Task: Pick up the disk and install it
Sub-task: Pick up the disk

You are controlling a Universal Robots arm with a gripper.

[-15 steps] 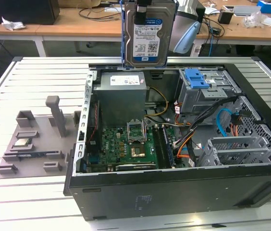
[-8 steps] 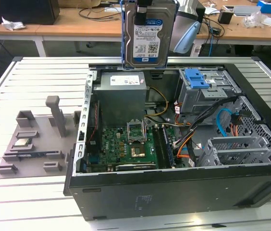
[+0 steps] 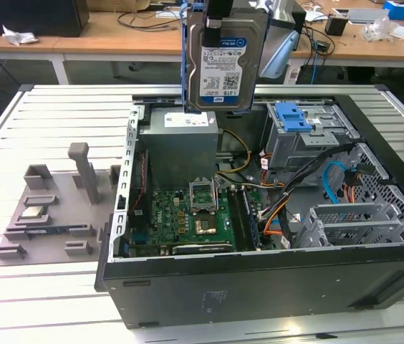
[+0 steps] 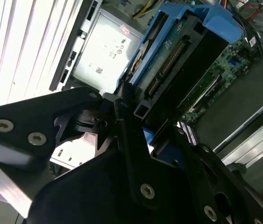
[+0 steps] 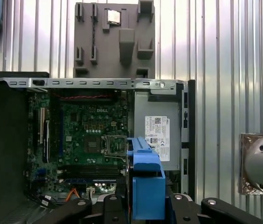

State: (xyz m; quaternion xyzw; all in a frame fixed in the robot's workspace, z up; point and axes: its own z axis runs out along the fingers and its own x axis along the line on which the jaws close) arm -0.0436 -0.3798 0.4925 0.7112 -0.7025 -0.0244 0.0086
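Gripper [image 3: 215,13] clamped on top end of disk [image 3: 225,61]. Disk hangs upright in air with label facing exterior view, above far side of open computer case [image 3: 259,290], over grey power box [image 3: 180,140]. Both wrist views show blue rail between closed jaws.

Step, as judged: pickup done, install not yet done.

Drive cage [image 3: 316,140] with blue bracket [image 3: 292,116] lies at far end of case, toward the exterior view's right, apart from disk.

Install likely calls for turning disk to match cage opening, keeping rails square and staying clear of cables [image 3: 334,179].
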